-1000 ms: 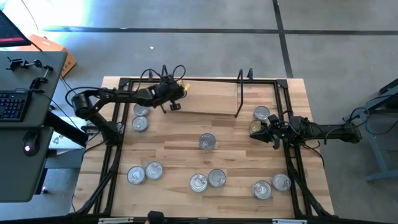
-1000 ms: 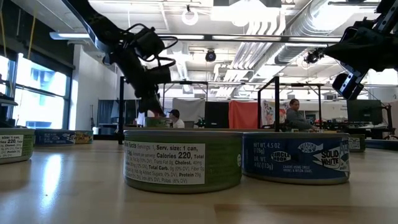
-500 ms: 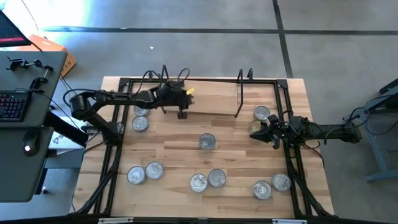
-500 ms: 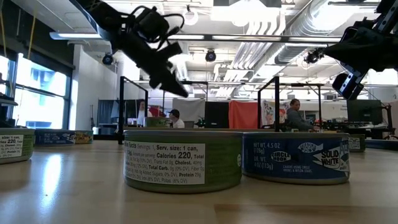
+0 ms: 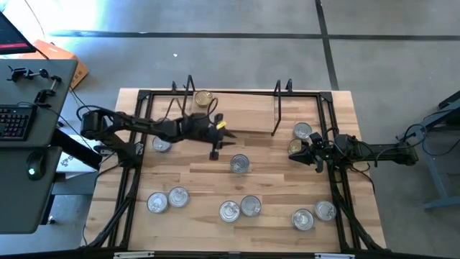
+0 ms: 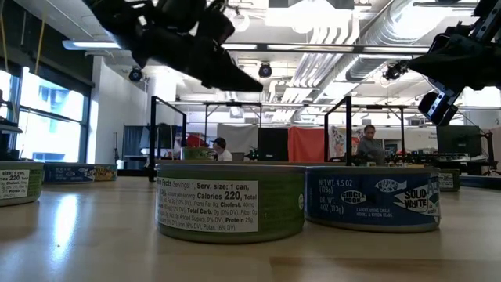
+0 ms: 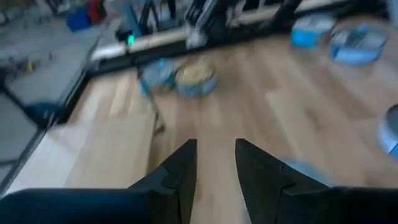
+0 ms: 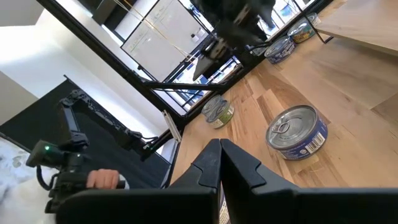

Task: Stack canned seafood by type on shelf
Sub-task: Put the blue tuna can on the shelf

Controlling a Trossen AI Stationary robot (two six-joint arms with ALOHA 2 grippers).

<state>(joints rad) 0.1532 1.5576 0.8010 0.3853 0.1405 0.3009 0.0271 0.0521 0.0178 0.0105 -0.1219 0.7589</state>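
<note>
The left hand (image 5: 213, 147) hangs just in front of the shelf (image 5: 244, 121), a low light-wood board in a thin black rod frame, its dark fingers (image 7: 180, 168) a narrow gap apart with nothing between them. One gold-lidded round tin (image 5: 203, 98) already sits at the shelf's back corner, behind this hand. The nearest loose can is a short silver-lidded tin (image 5: 239, 163) on the light-wood table (image 5: 273, 187), just ahead of the hand and slightly to its outer side; more tins lie scattered well beyond it toward the table's front edge. The right hand (image 5: 316, 160) waits at the far side of the table with its fingers pressed together, empty, a blue-labelled tin (image 8: 297, 134) just ahead of it.

These tins look rigid and fairly heavy for their size, with smooth, probably slippery metal walls and paper labels. Best taken across the side wall, fingers on opposite sides, kept level so it stacks flat
</note>
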